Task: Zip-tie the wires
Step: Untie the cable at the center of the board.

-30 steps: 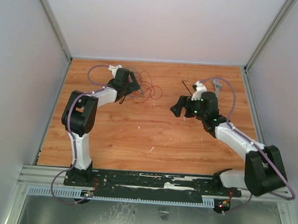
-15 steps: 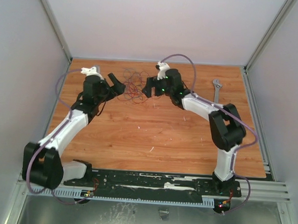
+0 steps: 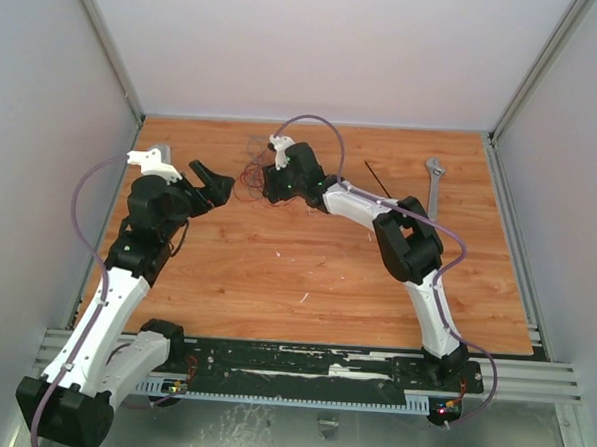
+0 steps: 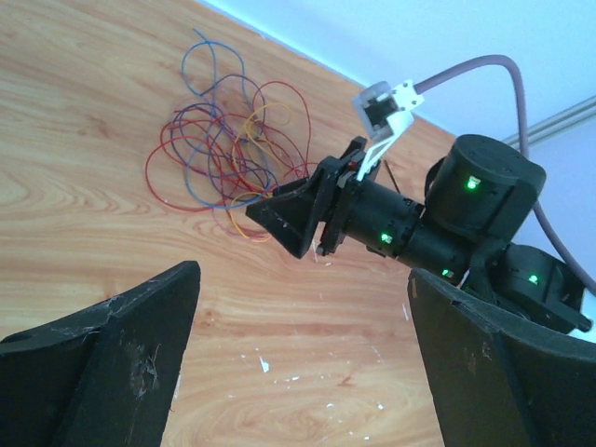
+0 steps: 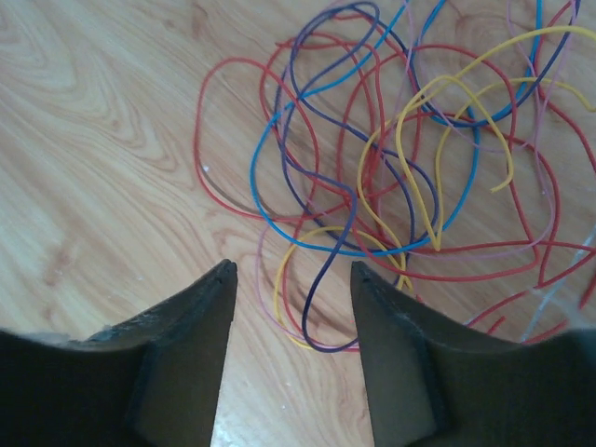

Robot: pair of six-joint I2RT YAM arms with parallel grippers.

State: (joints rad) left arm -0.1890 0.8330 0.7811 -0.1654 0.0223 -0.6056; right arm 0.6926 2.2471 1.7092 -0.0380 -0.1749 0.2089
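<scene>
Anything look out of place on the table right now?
Nothing spilled or broken. The wires lie in a loose sprawl, unbundled, and the zip tie lies apart from them, near the wrench. White flecks dot the table.

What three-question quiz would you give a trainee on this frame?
1. True or false: the zip tie is in the left gripper.
2. Which lies nearest the right edge of the table? A wires B zip tie C wrench
3. Fill in: the right gripper has its jaws ___ at the wires' edge.
Key: 1 false, the zip tie lies on the table and the left gripper is open and empty; 2 C; 3 open.
</scene>
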